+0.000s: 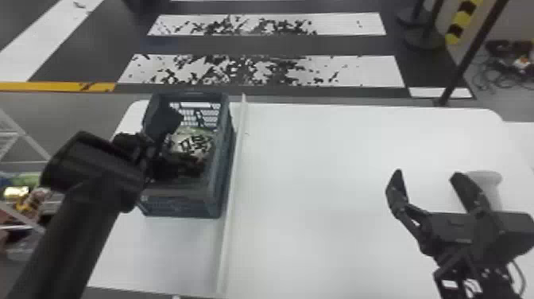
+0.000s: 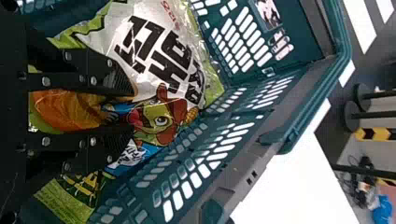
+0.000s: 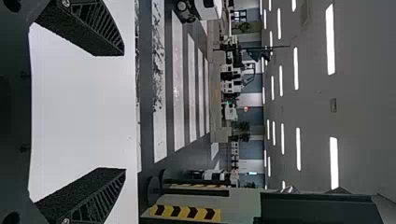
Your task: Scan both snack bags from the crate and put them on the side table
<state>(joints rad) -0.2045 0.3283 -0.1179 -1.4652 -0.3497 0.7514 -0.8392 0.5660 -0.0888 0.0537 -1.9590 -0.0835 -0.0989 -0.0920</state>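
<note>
My left gripper (image 1: 167,159) reaches down into the dark crate (image 1: 220,167) at the left of the white table. Inside the crate is a shiny snack bag (image 1: 192,143), white and green with black lettering. In the left wrist view, my left gripper (image 2: 128,109) is shut on that bag (image 2: 163,51), whose orange part bulges between the fingers. A green and yellow portion (image 2: 70,200) shows beside it; whether it belongs to a second bag I cannot tell. My right gripper (image 1: 427,175) is held over the table's right side, open and with nothing between its fingertips (image 3: 123,112).
A pale raised strip (image 1: 234,171) runs front to back along the crate's right side, across the white table (image 1: 318,179). Partly behind my right gripper stands a white, round-topped object (image 1: 486,179). At the far left is a metal rack (image 1: 24,137) with colourful packages.
</note>
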